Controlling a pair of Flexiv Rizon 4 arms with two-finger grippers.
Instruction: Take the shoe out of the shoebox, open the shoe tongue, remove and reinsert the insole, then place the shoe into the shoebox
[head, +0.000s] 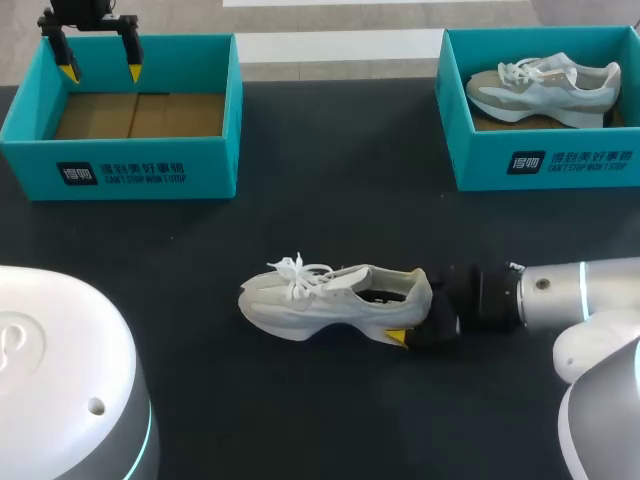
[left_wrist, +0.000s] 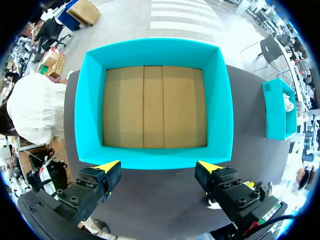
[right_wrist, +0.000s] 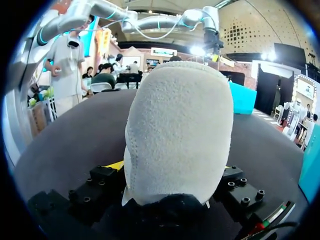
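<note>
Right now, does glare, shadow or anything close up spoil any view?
Head view: even light, no glare on the shoe or the table. Left wrist view: the empty shoebox is evenly lit, its walls bowed by the fisheye. Right wrist view: the shoe's heel, held in the right gripper, fills the middle.

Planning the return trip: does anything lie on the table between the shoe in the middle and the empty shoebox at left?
Nothing visible lies on the table between the shoe and the empty shoebox. Only the left tool, open, hangs over the box's far rim and might crowd the drop.
</note>
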